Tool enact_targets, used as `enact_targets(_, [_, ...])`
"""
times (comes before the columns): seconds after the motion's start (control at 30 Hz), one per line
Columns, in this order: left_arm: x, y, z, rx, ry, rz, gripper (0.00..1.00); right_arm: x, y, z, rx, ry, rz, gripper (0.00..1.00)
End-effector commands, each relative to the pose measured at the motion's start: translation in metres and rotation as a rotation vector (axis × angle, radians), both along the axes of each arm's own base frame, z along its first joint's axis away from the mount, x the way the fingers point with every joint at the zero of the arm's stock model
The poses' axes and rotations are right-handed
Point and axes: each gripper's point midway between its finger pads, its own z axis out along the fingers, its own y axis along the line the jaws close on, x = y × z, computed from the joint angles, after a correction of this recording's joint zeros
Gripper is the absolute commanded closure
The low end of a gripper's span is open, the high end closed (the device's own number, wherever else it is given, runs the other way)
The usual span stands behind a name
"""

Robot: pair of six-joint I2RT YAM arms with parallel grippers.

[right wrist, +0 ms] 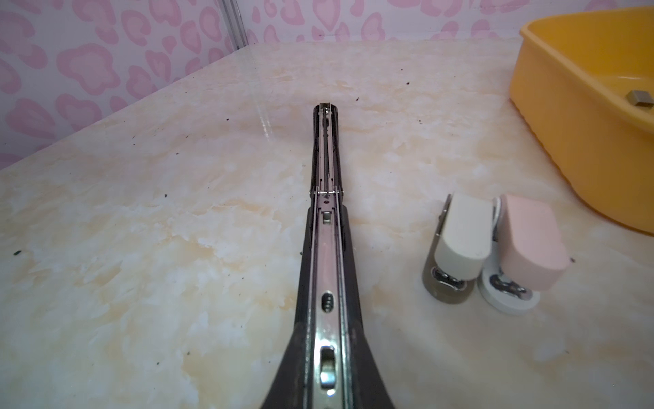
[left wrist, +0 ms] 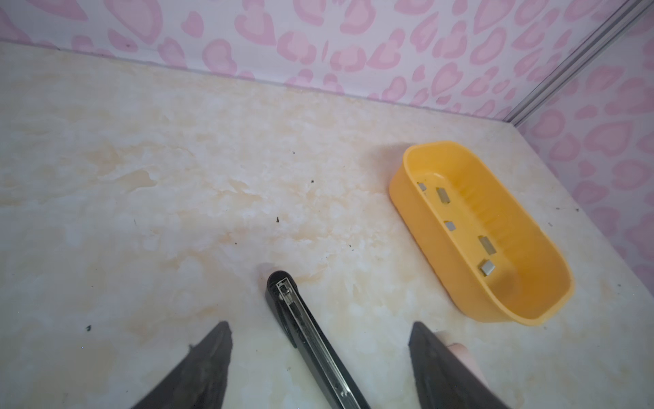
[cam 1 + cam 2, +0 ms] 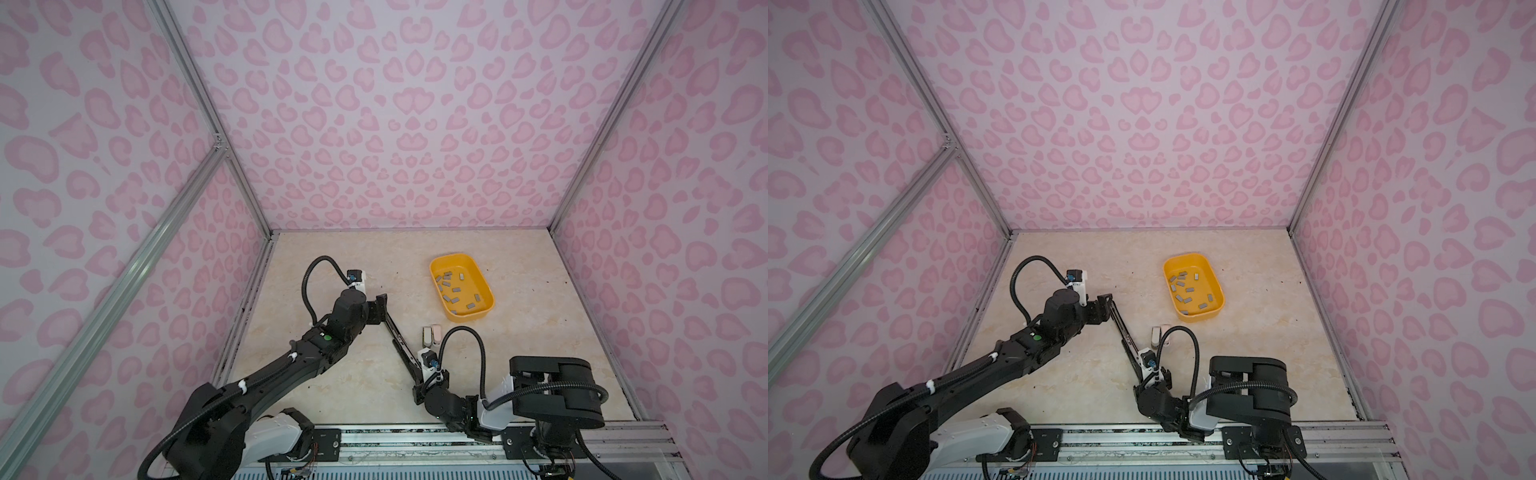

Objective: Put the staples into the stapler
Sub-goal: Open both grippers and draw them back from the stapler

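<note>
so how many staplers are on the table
3. The black stapler lies opened flat mid-table. The cream stapler and pink stapler sit side by side between it and the tray. None seems hidden.

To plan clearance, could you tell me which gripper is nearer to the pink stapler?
Right. The right gripper holds the black stapler by its near end, just beside the pink stapler; the left gripper is raised above the black stapler's far end, farther off.

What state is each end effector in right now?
Left end effector: open, raised above the black stapler, not gripping.
Right end effector: closed, holding the black stapler.
</note>
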Motion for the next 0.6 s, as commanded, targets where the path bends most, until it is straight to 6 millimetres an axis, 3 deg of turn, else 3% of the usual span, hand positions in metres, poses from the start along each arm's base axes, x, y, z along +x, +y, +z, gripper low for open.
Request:
enact_targets(0.0, [-0.018,0.027,0.006,0.023,-0.009,0.066,0.18,0.010,-0.005,-0.002,0.003,0.010,-0.088,1.00])
enact_targets(0.17, [-0.051,0.067,-0.006,0.031,-0.012,0.162,0.10,0.022,0.008,-0.009,0.001,0.063,-0.091,1.00])
enact_targets(0.4, [-0.077,0.098,-0.033,0.022,0.001,0.250,0.02,0.024,0.019,-0.003,0.018,0.068,-0.058,0.53])
enact_targets(0.57, [-0.081,0.099,-0.042,0.036,0.021,0.242,0.02,0.016,0.018,0.015,0.038,0.043,-0.046,0.37])
